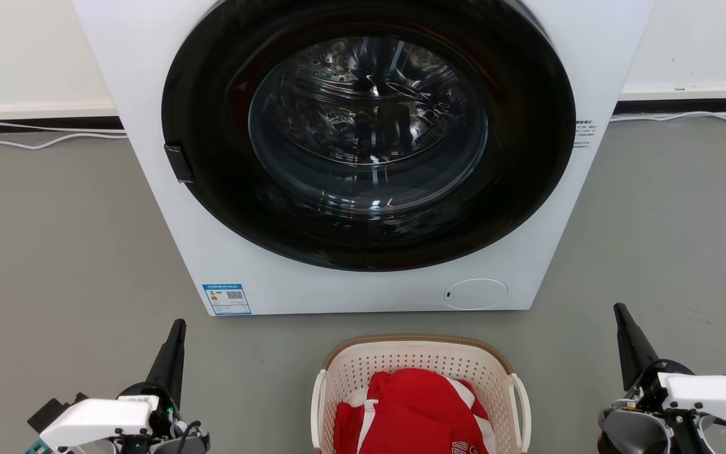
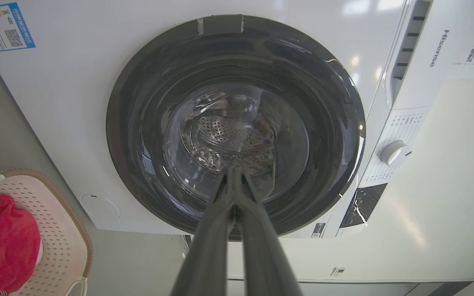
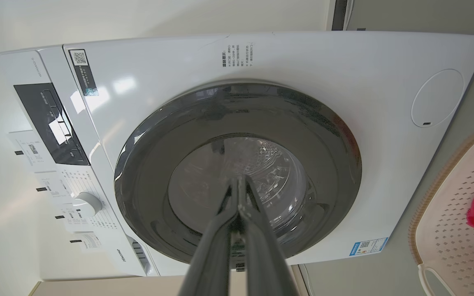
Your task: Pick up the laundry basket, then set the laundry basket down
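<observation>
Your L gripper [image 2: 235,172] has its jaws pressed together, tips touching, nothing btwn them. Same for your R gripper [image 3: 239,181]: jaws clenched on nothing. In the head view both sit low, L at lower left, R at lower right, fingers pointing up toward the washing machine [image 1: 363,293], each well apart from the laundry basket [image 1: 416,359]. The basket stands on the grey floor [image 1: 54,239] btwn the two grippers, just in front of the machine's base & roughly centred under the round dark door [image 1: 369,145]. Neither gripper touches it. Its tan rim faces up, w/ a white loop handle at each side. Inside lies a red garment [image 1: 413,410] w/ white stripes. Both wrist views look along the pressed fingers at the door glass & drum; the L wrist view has the basket at its lower left, the R wrist view at its lower right. White cables [image 1: 41,144] run along the wall base beside the machine.
</observation>
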Motion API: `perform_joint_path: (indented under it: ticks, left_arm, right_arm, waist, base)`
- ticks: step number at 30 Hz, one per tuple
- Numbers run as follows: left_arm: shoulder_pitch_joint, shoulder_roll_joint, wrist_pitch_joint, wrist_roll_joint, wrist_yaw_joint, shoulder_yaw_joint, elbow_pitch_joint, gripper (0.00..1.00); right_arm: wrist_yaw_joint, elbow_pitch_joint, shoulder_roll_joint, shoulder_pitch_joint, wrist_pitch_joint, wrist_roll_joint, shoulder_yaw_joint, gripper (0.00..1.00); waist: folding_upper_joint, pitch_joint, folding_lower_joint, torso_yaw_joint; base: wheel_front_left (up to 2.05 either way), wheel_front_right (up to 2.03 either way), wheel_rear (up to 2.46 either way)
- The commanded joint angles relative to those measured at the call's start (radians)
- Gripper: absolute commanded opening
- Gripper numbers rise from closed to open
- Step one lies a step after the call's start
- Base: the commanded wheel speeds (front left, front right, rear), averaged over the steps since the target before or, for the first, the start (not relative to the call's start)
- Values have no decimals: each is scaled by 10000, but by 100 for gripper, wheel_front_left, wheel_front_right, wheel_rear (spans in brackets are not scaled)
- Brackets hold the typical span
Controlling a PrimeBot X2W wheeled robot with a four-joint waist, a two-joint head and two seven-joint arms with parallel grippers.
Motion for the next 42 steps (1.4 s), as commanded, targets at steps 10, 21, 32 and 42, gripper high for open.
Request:
perform_joint_path:
  ticks: [10,21,32,42]
  left_arm:
    - [-411,135,60,-51,-75,298,-287,0]
    - [-411,135,60,-51,-75,298,-287,0]
    - [-411,135,60,-51,-75,298,-287,0]
    - [-411,135,60,-51,-75,298,-287,0]
  right_arm:
    - [73,-298,-43,-228,104,68,179,0]
    - [73,-298,-43,-228,104,68,179,0]
    - [73,-298,-43,-228,104,68,179,0]
    - [73,-298,-43,-228,104,68,179,0]
  waist:
    - [0,0,0,0]
    - [0,0,0,0]
    - [0,0,0,0]
    - [0,0,0,0]
  base:
    - [0,0,0]
    - [0,0,0]
    - [0,0,0]
    - [0,0,0]
